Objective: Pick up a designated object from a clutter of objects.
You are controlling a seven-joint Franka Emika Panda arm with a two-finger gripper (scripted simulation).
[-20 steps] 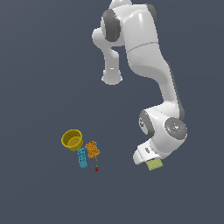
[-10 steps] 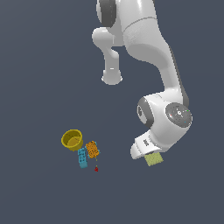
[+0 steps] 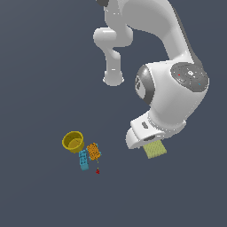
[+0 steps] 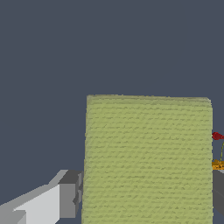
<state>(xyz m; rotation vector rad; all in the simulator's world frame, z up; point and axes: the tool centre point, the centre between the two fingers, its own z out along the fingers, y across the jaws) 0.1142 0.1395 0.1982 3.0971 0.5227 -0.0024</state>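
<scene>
While the gripper (image 4: 144, 199) has its jaws pinching the yellow-green pad (image 3: 154, 150) well apart from the yellow cup (image 3: 73, 141) | you risk a slip | soft pad can bend out of the fingers (image 4: 68, 199).

No readable text, labels or numbers anywhere.

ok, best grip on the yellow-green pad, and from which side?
Across its narrow width, from straight above. The yellow-green pad is a flat rectangle with long parallel edges, and one finger of the tool already sits beside a long edge. It lies apart from the clutter.
</scene>
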